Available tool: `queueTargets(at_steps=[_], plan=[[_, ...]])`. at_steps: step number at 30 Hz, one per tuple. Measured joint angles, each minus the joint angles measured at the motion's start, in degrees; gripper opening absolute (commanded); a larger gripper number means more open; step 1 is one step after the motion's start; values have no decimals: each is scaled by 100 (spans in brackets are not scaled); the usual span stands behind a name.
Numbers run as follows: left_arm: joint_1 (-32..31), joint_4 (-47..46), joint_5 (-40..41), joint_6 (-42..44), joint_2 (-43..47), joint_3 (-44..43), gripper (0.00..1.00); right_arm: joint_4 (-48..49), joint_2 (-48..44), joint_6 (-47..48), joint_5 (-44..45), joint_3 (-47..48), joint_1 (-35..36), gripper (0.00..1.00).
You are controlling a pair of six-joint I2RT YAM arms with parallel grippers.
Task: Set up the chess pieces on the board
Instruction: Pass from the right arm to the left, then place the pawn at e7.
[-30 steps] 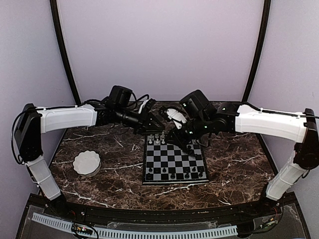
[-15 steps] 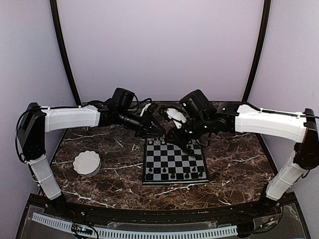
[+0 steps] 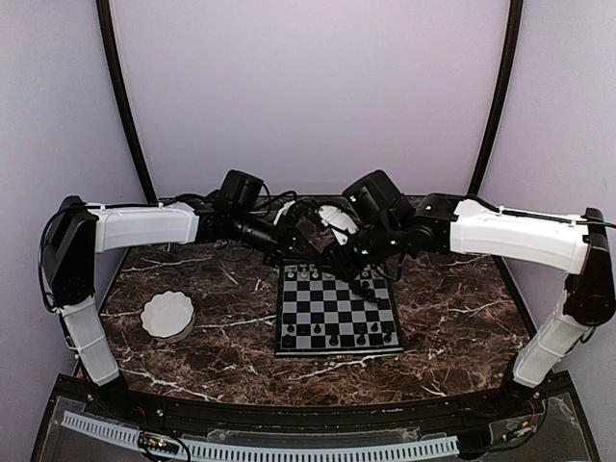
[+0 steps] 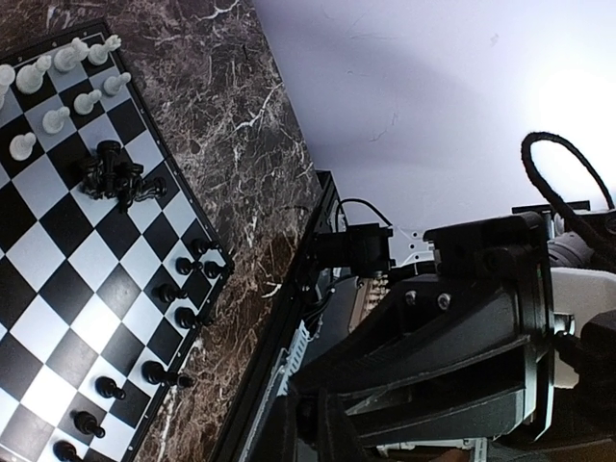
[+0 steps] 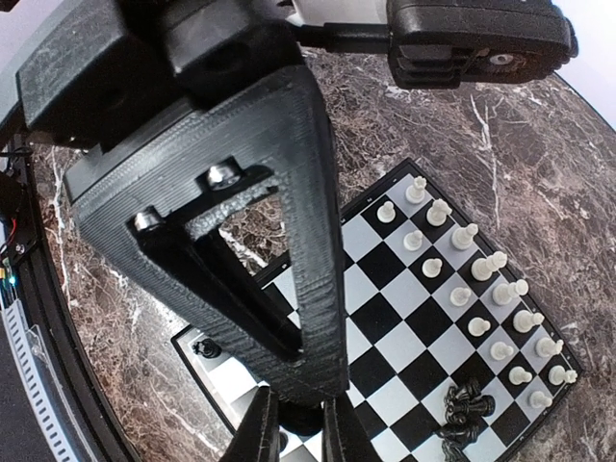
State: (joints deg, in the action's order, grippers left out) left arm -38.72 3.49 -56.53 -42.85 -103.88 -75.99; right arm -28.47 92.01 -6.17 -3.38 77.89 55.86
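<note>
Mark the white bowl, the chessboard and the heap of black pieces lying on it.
white bowl point(image 3: 167, 316), top view, its bare inside.
chessboard point(image 3: 332, 310), top view, a bare middle square.
heap of black pieces point(image 4: 115, 176), left wrist view, middle of the heap.

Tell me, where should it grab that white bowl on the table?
On the bowl, probably the scalloped rim, from straight above: it sits upright and open with low walls, so one finger could go inside, one outside.
</note>
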Motion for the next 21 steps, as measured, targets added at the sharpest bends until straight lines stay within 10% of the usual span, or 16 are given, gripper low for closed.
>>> queueTargets(at_steps=[10,21], plan=[[-35,566,310,496,-103,-468,0,-125,-271,-184,111,-221,-22,40],[-1353,2393,3252,2953,-129,-1425,0,-57,-2702,-1432,-63,-2796,-817,44]])
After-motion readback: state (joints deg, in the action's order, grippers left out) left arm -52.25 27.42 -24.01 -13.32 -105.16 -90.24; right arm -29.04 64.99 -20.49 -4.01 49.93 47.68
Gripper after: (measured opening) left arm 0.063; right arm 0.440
